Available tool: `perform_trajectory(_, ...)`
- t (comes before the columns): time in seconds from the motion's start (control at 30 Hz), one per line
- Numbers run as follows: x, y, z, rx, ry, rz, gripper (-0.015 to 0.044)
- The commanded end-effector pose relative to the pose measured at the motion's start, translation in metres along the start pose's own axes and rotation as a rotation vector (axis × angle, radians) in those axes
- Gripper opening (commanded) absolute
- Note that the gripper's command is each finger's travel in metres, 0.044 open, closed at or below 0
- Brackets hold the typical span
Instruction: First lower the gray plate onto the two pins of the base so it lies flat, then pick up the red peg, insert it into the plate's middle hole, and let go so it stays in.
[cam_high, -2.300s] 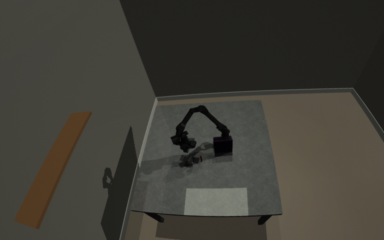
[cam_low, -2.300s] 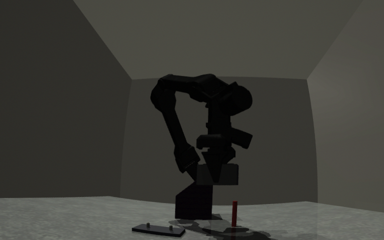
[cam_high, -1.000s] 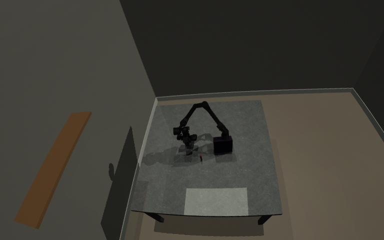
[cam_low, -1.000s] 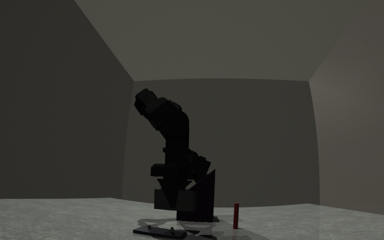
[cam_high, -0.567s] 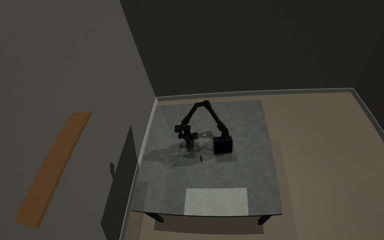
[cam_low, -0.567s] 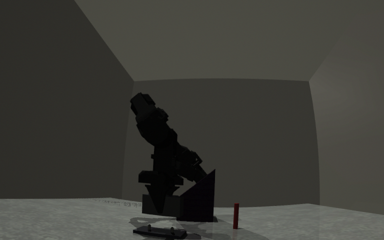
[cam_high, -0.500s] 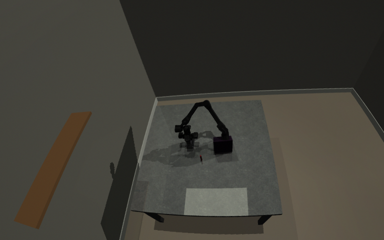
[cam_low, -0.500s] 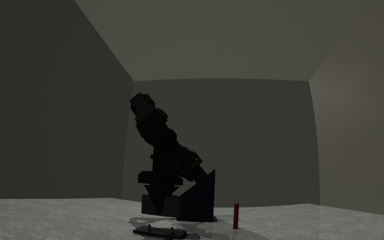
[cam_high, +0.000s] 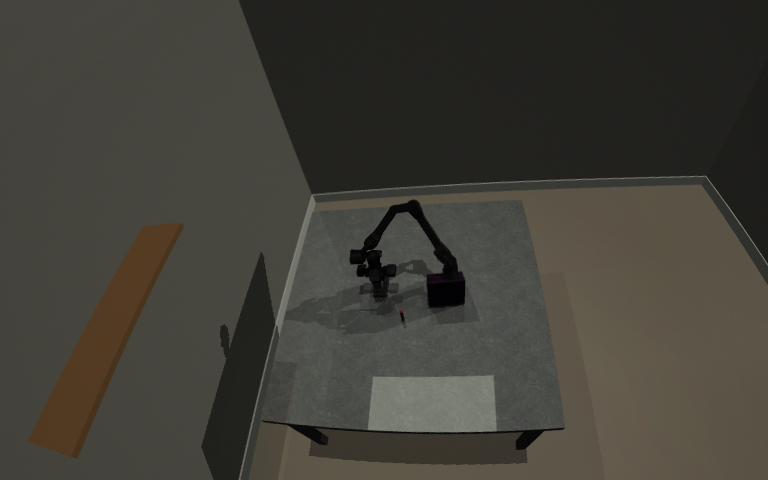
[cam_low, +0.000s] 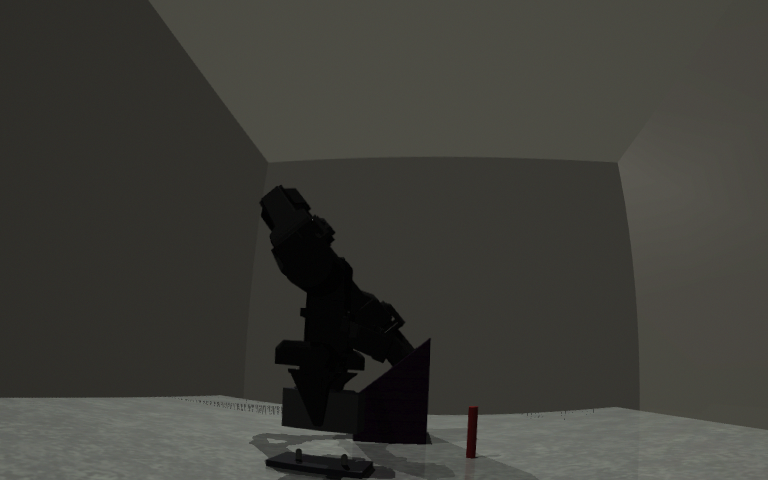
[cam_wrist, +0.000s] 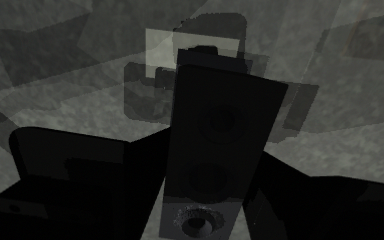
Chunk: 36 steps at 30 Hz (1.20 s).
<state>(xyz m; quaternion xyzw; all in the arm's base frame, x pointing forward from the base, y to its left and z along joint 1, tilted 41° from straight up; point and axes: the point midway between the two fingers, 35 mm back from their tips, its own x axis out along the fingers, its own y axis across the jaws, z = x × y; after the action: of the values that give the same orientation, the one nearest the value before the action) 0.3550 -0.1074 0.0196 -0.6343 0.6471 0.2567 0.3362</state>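
Note:
My gripper (cam_high: 379, 289) (cam_low: 320, 410) (cam_wrist: 204, 136) is shut on the gray plate (cam_low: 345, 411) (cam_wrist: 230, 97), with a finger on each long side. Three holes show in the plate in the wrist view. In the exterior view the plate hangs above table height, slightly tilted. The dark base (cam_low: 320, 465) lies on the table with two short upright pins, lower in that view than the plate. In the wrist view part of the base (cam_wrist: 227, 61) shows past the plate's far end; the rest is hidden. The red peg (cam_high: 402, 315) (cam_low: 471, 433) stands upright, apart from gripper and base.
The arm stands on a dark purple block (cam_high: 445, 290) (cam_low: 399, 407), to the right of the gripper in the top view. A pale rectangle (cam_high: 433, 403) shows near the front edge of the gray table (cam_high: 317, 390). An orange board (cam_high: 107, 339) is at the left wall.

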Motion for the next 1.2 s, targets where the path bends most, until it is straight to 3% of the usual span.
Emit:
perform_trajectory(0.0, 0.000, 0.000, -0.001, -0.004, 0.004, -0.003, 0.0000)
perform_trajectory(1.17, 0.035, -0.001, -0.002, -0.004, 0.006, -0.003, 0.0000)
